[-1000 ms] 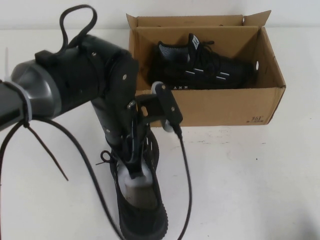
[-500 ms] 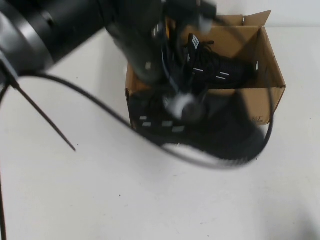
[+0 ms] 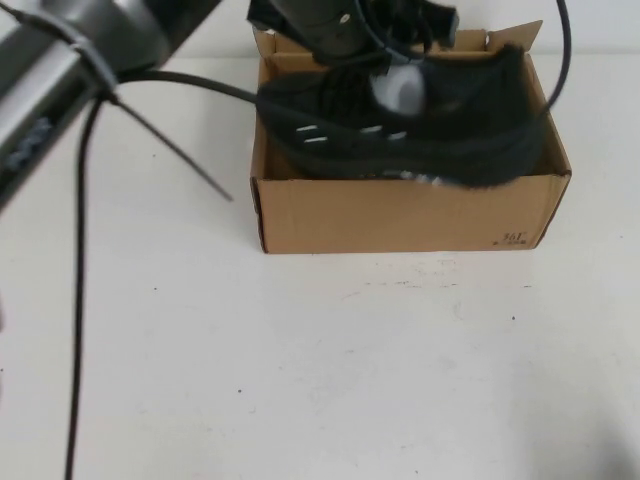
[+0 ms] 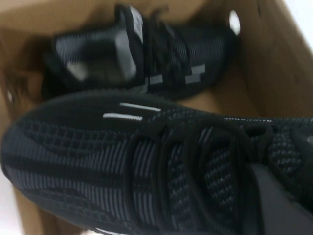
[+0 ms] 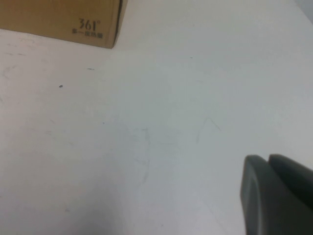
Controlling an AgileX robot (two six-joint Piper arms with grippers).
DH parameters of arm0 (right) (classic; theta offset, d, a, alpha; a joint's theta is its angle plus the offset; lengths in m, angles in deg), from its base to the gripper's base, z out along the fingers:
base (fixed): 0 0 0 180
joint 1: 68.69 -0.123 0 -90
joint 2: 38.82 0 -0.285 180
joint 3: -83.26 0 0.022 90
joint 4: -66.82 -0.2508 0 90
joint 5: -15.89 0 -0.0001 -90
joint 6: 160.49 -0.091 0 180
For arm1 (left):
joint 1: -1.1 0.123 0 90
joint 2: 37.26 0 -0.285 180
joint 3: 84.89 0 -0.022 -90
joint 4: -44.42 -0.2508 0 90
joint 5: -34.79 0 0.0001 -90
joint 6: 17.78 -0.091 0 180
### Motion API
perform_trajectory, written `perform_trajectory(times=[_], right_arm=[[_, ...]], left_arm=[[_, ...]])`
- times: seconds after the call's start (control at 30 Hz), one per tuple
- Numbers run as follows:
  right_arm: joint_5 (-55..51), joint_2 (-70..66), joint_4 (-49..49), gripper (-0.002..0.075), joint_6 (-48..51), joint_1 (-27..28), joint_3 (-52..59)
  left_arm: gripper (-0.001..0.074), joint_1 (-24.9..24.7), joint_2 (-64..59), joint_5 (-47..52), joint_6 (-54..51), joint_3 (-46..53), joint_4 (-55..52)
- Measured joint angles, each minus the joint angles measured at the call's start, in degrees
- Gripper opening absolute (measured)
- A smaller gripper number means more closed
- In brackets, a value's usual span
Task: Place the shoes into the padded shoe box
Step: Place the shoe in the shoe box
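My left gripper (image 3: pixel 400 88) is shut on a black knit sneaker (image 3: pixel 440 135) at its collar and holds it lengthwise over the open brown cardboard shoe box (image 3: pixel 400 215). In the left wrist view the held sneaker (image 4: pixel 122 166) fills the foreground, with one finger (image 4: pixel 279 200) inside its opening. The second sneaker (image 4: pixel 146 58) sits upright inside the box (image 4: pixel 274 58), along the far wall. My right gripper (image 5: pixel 268 161) is shut and empty above bare table, well away from the box's printed corner (image 5: pixel 88 27); it does not show in the high view.
The white table (image 3: pixel 350 370) spreads in front of the box. The left arm's black cables (image 3: pixel 85 250) hang over the table's left part. The box's short flaps (image 3: pixel 515 38) stand up at the back.
My left gripper has lifted the sneaker from the table in front of the box, swung it up and back, and now holds it over the box opening.
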Motion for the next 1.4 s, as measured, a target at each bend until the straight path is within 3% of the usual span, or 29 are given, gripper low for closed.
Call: perform_trajectory(times=[0.6, 1.4], right_arm=[[0.0, 0.0, 0.0, -0.0006, -0.1, 0.0, 0.0], [0.0, 0.0, 0.0, -0.0007, 0.0, 0.0, 0.0]], left_arm=[[0.0004, 0.6, -14.8, -4.3, 3.8, -14.7, 1.7], [0.0004, 2.0, -18.7, -6.4, 7.0, -15.6, 0.4]])
